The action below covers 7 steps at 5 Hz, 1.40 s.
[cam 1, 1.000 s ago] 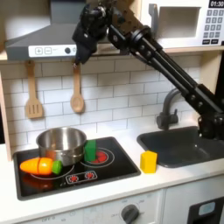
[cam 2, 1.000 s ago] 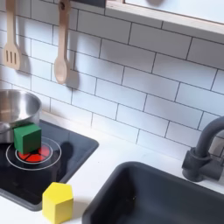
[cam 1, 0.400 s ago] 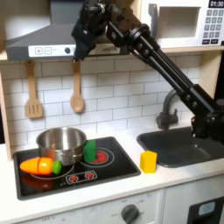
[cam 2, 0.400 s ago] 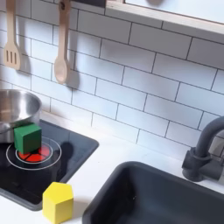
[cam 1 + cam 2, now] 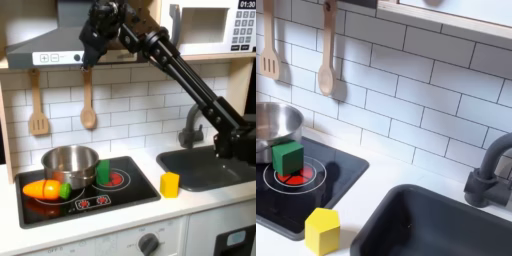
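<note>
First exterior view: gripper (image 5: 88, 52), upper left of frame beside the range hood (image 5: 45, 45), has drifted slightly left; jaws' state cannot be told. Nearest item, the wooden spoon (image 5: 88, 103), hangs unmoved below it.

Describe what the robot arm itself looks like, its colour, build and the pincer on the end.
In the first exterior view the arm is matte black all over, built of long slim links joined by chunkier, boxy joint housings. The wrist section is bulkier than the links. The pincer is black too, small and narrow; its fingers are too blurred to describe. No markings or loose cables can be made out.
</note>
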Each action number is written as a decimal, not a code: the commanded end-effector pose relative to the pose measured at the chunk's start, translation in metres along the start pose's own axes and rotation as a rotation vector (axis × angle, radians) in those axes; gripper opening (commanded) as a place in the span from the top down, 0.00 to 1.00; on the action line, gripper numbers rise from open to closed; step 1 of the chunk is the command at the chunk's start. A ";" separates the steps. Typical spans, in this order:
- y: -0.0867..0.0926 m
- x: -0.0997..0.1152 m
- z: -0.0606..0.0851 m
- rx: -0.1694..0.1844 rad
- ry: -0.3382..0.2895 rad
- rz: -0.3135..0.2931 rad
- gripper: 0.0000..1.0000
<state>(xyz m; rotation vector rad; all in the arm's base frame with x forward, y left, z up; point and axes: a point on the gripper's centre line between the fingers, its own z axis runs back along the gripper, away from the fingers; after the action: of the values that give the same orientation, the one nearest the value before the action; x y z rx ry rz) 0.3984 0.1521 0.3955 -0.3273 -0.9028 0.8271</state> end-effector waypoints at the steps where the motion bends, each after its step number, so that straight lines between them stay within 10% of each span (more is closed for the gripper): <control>1: 0.000 0.000 0.000 -0.001 0.002 0.003 1.00; 5: 0.004 -0.007 0.004 0.000 0.042 0.003 1.00; 7: 0.005 -0.035 0.016 -0.040 0.164 -0.032 1.00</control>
<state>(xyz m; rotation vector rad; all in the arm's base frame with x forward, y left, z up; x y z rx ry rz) 0.3682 0.1282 0.3887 -0.4094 -0.7813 0.7400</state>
